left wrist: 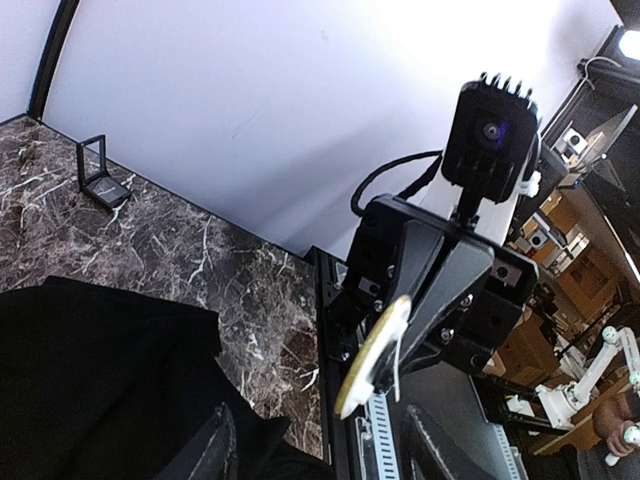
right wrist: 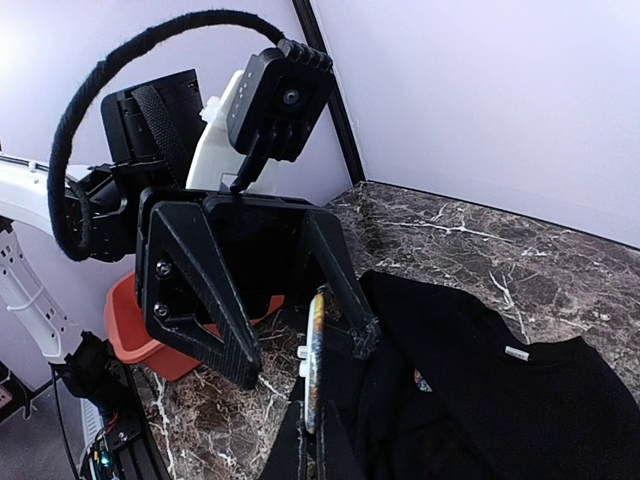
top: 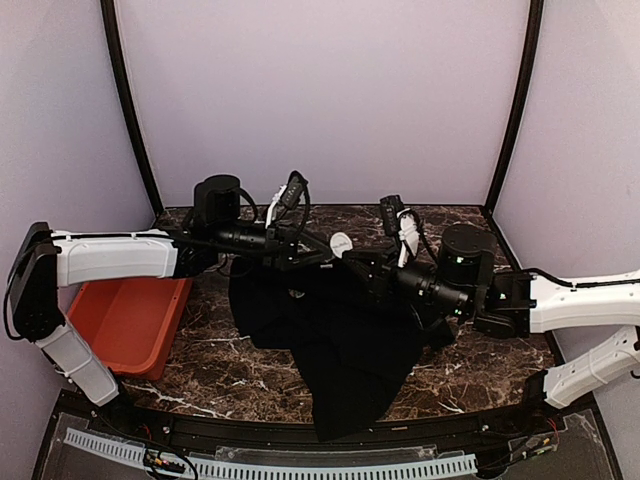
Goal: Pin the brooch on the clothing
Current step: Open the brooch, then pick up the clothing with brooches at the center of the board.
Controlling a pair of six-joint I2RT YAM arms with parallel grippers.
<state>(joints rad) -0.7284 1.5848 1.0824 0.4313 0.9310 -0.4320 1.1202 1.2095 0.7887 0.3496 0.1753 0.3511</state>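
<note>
Brooch (right wrist: 315, 362) pinched edge-on in the clamped right gripper (left wrist: 400, 335), raised over the black T-shirt (top: 340, 340) near the back edge of the marble counter (top: 220, 372), mid-width. Likely to twist or slip from so thin a grip, or to drag loose, unheld cloth. Left gripper (right wrist: 300, 350) partly open, grasping nothing, facing the right one closely enough to risk collision. Both arms reaching inward, raised.
</note>
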